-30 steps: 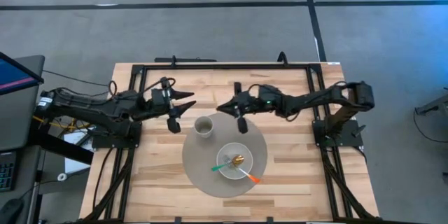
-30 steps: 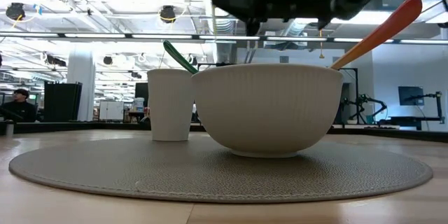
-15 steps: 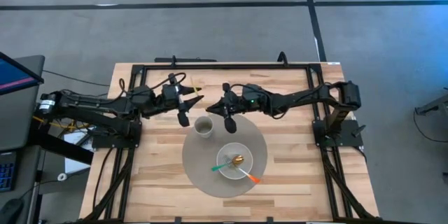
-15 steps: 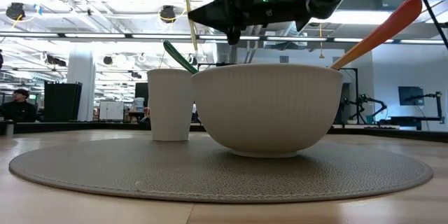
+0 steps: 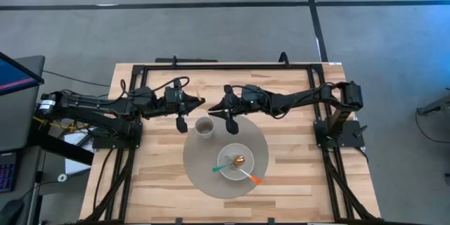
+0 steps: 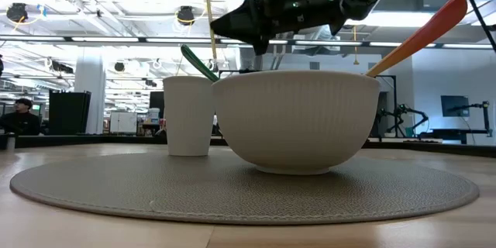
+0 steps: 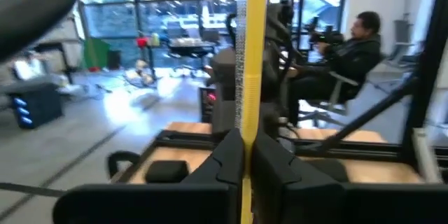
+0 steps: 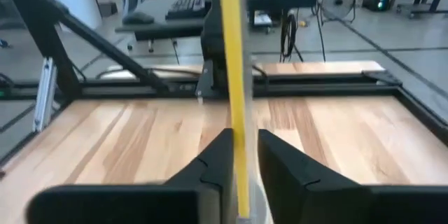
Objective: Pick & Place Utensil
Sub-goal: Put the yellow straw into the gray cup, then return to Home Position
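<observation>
Yellow utensil (image 7: 246, 56): both ends cut off in left wrist view; lower part hidden between the fingers (image 7: 222, 161). In right wrist view its top (image 8: 231, 56) runs off frame. Working end: cannot tell. High view: too thin to make out. Gold item (image 5: 239, 160) in bowl (image 5: 226, 169): too small to identify.

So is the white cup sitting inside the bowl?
No, the white cup stands on the round mat beside the bowl, apart from it.
</observation>
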Controlling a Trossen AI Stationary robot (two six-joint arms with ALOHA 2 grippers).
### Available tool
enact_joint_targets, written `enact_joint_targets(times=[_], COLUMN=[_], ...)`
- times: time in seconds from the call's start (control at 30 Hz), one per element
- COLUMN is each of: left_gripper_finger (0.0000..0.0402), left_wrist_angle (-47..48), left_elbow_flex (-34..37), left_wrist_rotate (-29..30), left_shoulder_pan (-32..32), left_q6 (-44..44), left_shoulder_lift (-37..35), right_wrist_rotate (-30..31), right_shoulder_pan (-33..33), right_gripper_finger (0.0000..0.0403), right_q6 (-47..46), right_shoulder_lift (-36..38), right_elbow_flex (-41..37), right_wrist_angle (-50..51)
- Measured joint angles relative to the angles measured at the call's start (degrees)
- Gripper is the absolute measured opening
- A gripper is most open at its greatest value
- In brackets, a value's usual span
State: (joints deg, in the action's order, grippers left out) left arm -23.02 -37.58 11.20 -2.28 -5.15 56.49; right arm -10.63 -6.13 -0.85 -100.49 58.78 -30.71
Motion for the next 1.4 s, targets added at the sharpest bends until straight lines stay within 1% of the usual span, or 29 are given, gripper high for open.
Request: enact_joint_targets(times=[0.07,0.2,0.27,0.43,0.5,0.6,0.7,0.77,0.93,1.13,1.27,1.4], left_gripper_finger=[0.0010,0.0012,0.0013,0.0010,0.0011,0.0010,0.0011,0.0018,0.0054,0.0119,0.0167,0.0199], left_wrist_angle=[0.74,1.00,1.84,9.43,10.64,10.33,10.21,10.15,10.44,10.57,10.68,10.98], left_elbow_flex=[0.00,0.00,-0.02,-0.02,0.10,1.31,2.78,3.01,3.08,3.08,3.08,3.08], left_wrist_rotate=[-1.08,-0.92,-0.90,-0.85,0.18,3.44,6.16,6.24,6.16,6.14,6.16,6.19], left_shoulder_pan=[0.00,0.00,-0.09,-0.72,-0.69,-0.68,-0.68,-0.66,-0.68,-0.70,-0.78,-0.81], left_q6=[0.99,1.49,3.67,8.35,8.77,8.61,8.51,8.66,8.83,8.68,8.68,8.45], left_shoulder_lift=[0.01,-0.75,-1.24,-1.00,0.24,1.89,3.63,5.01,6.82,6.62,4.28,-1.50], right_wrist_rotate=[0.00,0.06,0.84,4.48,6.29,8.62,9.19,9.22,9.20,9.26,9.37,9.33], right_shoulder_pan=[0.00,-0.01,-0.21,-1.50,-2.18,-3.23,-4.10,-4.63,-5.96,-7.34,-7.61,-7.41], right_gripper_finger=[0.0072,0.0101,0.0115,0.0150,0.0163,0.0179,0.0189,0.0193,0.0194,0.0190,0.0190,0.0192], right_q6=[0.84,1.01,1.93,6.90,8.24,8.03,6.46,6.39,5.50,5.30,4.76,3.81], right_shoulder_lift=[0.00,0.00,0.04,2.30,3.78,6.35,9.73,12.61,20.72,31.23,36.20,39.73], right_elbow_flex=[0.00,0.00,0.00,0.08,-0.07,-0.07,-0.02,-0.04,-0.02,-0.02,-0.02,-0.02], right_wrist_angle=[1.55,3.09,5.31,12.64,15.57,16.66,18.78,22.14,28.44,38.20,43.72,48.98])
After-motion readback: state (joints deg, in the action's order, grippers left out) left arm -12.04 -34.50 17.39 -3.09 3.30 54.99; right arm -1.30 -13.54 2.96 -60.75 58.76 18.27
